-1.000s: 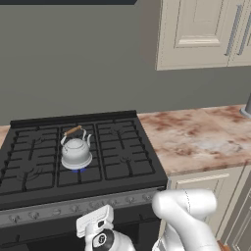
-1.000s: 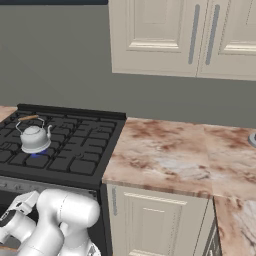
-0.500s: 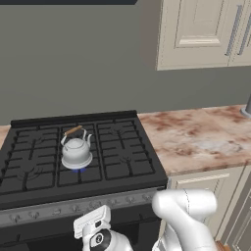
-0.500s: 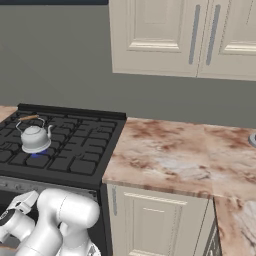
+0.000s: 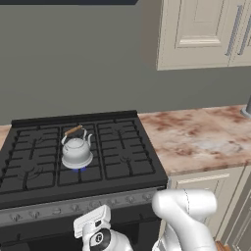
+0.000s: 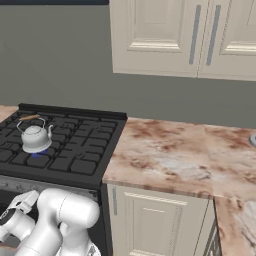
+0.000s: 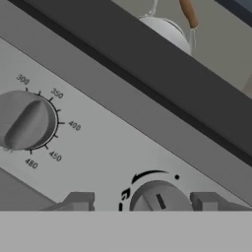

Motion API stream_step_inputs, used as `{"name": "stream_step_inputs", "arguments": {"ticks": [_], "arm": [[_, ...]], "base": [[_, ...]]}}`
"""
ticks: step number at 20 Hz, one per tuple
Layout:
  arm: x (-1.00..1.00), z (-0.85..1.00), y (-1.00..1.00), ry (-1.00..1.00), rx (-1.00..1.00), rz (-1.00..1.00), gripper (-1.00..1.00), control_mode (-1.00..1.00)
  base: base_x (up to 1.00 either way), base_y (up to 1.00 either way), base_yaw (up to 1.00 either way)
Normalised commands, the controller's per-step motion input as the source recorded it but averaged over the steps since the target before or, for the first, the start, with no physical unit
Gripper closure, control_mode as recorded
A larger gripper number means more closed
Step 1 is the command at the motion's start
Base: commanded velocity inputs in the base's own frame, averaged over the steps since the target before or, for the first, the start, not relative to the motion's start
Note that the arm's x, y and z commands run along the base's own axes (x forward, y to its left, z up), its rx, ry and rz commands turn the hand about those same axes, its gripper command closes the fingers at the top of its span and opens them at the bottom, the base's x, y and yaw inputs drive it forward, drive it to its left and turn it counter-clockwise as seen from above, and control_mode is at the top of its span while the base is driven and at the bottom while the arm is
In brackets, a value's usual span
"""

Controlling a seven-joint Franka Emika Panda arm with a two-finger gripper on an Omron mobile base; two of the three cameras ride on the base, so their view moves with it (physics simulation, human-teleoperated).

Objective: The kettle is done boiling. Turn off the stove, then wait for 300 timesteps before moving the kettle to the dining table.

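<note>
Gripper (image 7: 142, 202) tips set either side of a small knob (image 7: 158, 198) on stove (image 5: 73, 157) front strip, below kettle (image 5: 76, 150) w/ blue flame (image 5: 78, 169) under it; can't tell if clamped.

Jaws narrower than 1 s ago, now flanking stove knob (image 7: 157, 198).

- One kettle (image 5: 76, 151) is sitting on one stove (image 5: 117, 162).
- Two knobs are showing up close: one numbered dial (image 7: 25, 121) and one burner knob (image 7: 158, 198).
- Two finger tips (image 7: 78, 200) are flanking that knob.
- Two handled cupboard doors (image 6: 195, 37) are hanging above.
</note>
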Motion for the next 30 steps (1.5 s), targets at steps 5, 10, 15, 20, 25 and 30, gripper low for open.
{"name": "stream_step_inputs", "arguments": {"ticks": [5,10,15,20,25,30], "arm": [[0.13,-0.02,-0.14,0.0,0.04,0.0,1.0,-1.0],[0.0,0.0,-0.37,0.0,0.03,0.0,1.0,-1.0],[0.0,0.0,-0.35,0.0,0.03,0.0,1.0,-1.0],[0.0,0.0,-0.05,-0.01,0.03,0.0,1.0,-1.0],[0.0,-0.04,-0.17,-0.04,0.26,0.0,1.0,-1.0],[-0.01,-0.05,-0.22,-0.01,0.34,0.0,1.0,-1.0]], "base": [[0.0,0.0,0.0],[0.0,0.0,0.0],[0.0,0.0,0.0],[0.0,0.0,0.0],[0.0,0.0,0.0],[0.0,0.0,0.0]]}}
